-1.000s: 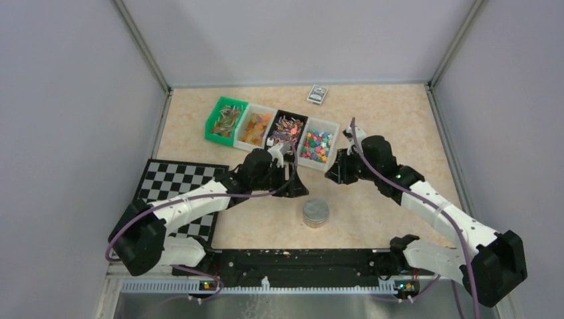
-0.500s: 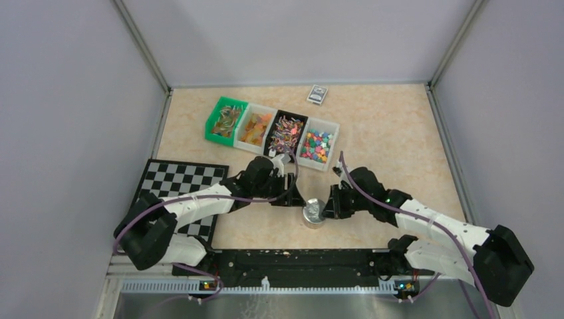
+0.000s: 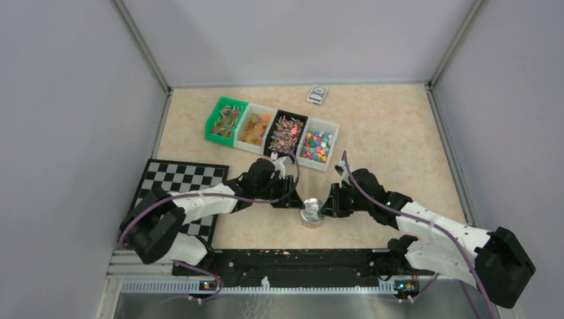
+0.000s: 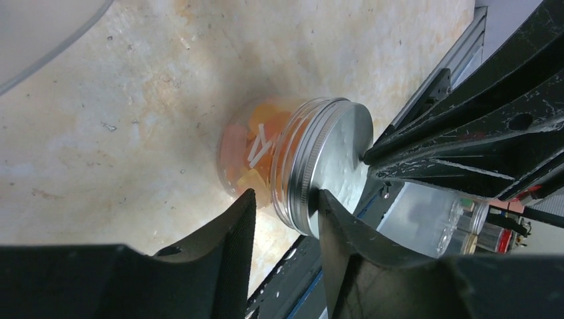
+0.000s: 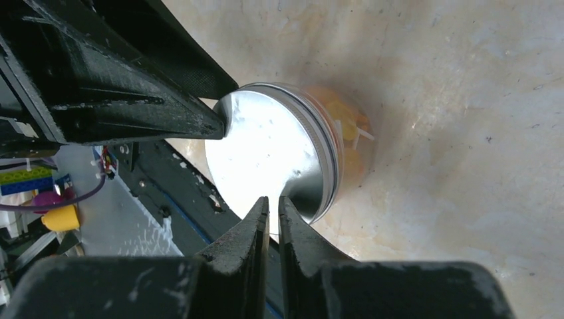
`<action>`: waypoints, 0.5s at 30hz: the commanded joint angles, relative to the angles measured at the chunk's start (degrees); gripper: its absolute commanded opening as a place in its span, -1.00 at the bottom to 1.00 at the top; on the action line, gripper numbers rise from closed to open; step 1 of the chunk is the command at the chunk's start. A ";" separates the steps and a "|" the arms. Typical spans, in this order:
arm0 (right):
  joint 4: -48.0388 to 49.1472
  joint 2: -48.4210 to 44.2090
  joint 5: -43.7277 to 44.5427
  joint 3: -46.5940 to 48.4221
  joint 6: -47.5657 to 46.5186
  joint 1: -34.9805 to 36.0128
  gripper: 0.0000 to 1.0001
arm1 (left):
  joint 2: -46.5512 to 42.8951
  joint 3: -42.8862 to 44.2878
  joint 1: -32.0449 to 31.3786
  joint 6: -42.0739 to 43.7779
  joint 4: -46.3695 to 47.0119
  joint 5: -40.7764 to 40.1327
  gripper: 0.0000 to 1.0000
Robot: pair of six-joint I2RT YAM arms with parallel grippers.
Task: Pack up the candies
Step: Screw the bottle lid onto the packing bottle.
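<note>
Packing station, seen from my remote desk: the speckled counter [image 3: 392,133] carries everything. My left arm [image 3: 199,199] and right arm [image 3: 432,222] reach in from the near edge and meet over one small jar [image 3: 311,211]. The checkerboard mat [image 3: 176,179] lies at the left, and the row of four bins [image 3: 273,129] stands further back, well apart from the work.

The jar stands upright between the two arms with its silver lid [image 5: 266,159] on. The candies [image 4: 256,149], orange pieces, show through the glass inside it.

The left jaws stand apart, with the jar's threaded neck lying just beyond the gap. In the right wrist view one left tip touches the lid's rim. The right jaws are all but together, holding nothing, and their tips rest at the lid's opposite edge.

As I read it, the filling is done and the step in hand is seating or tightening the lid. To do it well I would first bring the left jaws lower, onto the glass body under the threads, and close them squarely so the jar cannot spin or skate. Then I would spread the right jaws wide enough to span the lid and grip it across its middle before any turn. With tips pressing only on the rim from both sides, I judge the light jar could tilt or slide on the smooth counter.
</note>
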 commanded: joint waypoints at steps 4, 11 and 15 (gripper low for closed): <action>5.12 6.03 4.68 -4.18 2.15 0.54 -0.81 | 5.99 -2.39 0.06 1.84 2.27 -3.97 -0.21; 5.03 1.56 7.85 -9.37 5.44 0.53 -0.83 | 8.53 -4.31 0.06 3.08 -3.76 -9.60 -0.55; 5.73 -0.43 8.27 -10.74 5.76 0.49 -0.83 | 8.59 -4.03 0.06 3.45 -3.56 -8.79 -0.54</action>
